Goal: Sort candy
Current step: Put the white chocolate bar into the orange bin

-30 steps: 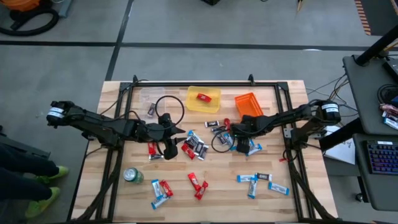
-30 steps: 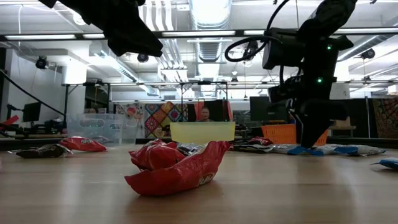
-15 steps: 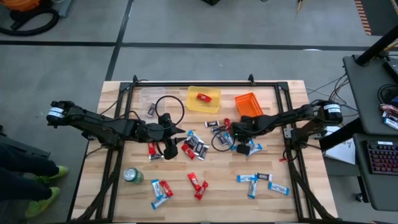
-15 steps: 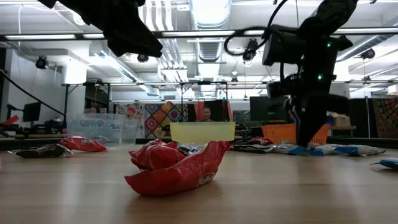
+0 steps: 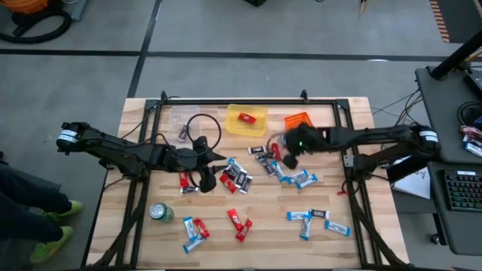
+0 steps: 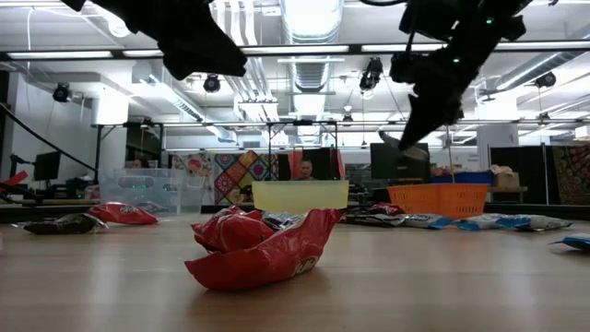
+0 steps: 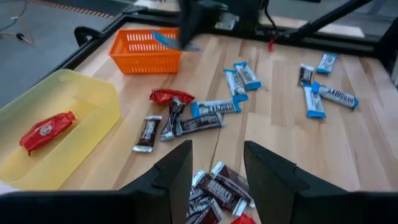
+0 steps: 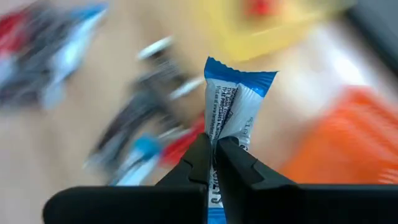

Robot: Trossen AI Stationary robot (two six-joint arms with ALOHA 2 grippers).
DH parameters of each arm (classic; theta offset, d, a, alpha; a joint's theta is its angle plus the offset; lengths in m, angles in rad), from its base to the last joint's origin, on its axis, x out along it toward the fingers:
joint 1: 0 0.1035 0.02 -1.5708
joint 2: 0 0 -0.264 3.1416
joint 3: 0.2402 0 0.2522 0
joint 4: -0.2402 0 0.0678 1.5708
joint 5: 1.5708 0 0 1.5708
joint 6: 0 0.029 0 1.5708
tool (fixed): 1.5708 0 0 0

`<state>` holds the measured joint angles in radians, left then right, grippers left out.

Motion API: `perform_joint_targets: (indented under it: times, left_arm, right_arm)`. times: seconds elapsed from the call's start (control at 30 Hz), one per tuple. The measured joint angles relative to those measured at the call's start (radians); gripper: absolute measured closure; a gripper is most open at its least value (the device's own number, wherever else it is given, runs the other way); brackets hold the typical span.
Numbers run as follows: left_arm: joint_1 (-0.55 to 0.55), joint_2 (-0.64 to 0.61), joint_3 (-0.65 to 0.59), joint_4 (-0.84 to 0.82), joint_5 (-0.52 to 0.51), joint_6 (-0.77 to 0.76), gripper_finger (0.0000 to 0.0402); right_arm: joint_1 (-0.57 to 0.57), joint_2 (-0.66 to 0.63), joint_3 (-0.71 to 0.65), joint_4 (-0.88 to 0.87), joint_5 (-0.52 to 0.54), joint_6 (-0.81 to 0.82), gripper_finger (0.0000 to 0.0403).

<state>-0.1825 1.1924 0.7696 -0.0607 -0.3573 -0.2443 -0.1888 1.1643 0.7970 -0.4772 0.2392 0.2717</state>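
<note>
Currently, step: carrying one candy to its bin.
Right gripper [image 8: 214,163]: clamped on blue-and-white bar [image 8: 233,102].
Left gripper [image 7: 216,163]: parted, empty, waiting.
Next: move toward 1 o'clock over orange basket [image 5: 300,120], release.

candy cluster [image 5: 235,175] crowding centre, bare front-right corner
</note>
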Motion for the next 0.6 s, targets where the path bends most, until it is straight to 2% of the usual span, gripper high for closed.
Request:
perform_joint_targets:
  times: [0.07, 0.17, 0.3, 0.4, 0.47, 0.6]
  left_arm:
    - [0.000, 0.000, 0.000, 0.011, 0.000, 0.000, 0.0274]
    - [0.000, 0.000, 0.000, 0.016, 0.000, -0.001, 0.0274]
    - [0.000, 0.000, 0.000, 0.016, 0.000, -0.025, 0.0274]
    - [0.000, 0.000, 0.000, 0.016, 0.000, -0.030, 0.0274]
    - [0.000, 0.000, 0.000, 0.016, 0.000, -0.034, 0.0274]
    - [0.000, 0.000, 0.000, 0.016, 0.000, -0.034, 0.0274]
  right_arm:
    - [-0.060, -0.004, 0.021, -0.027, 0.079, 0.052, 0.0394]
    - [-0.168, 0.006, 0.050, -0.095, 0.099, 0.064, 0.0394]
    - [-0.304, 0.036, 0.052, -0.144, 0.069, 0.066, 0.0394]
    - [-0.376, 0.063, 0.049, -0.144, -0.004, 0.053, 0.0394]
    - [-0.401, 0.076, 0.048, -0.126, -0.037, 0.041, 0.0392]
    - [-0.411, 0.097, 0.048, -0.120, -0.038, 0.032, 0.0371]
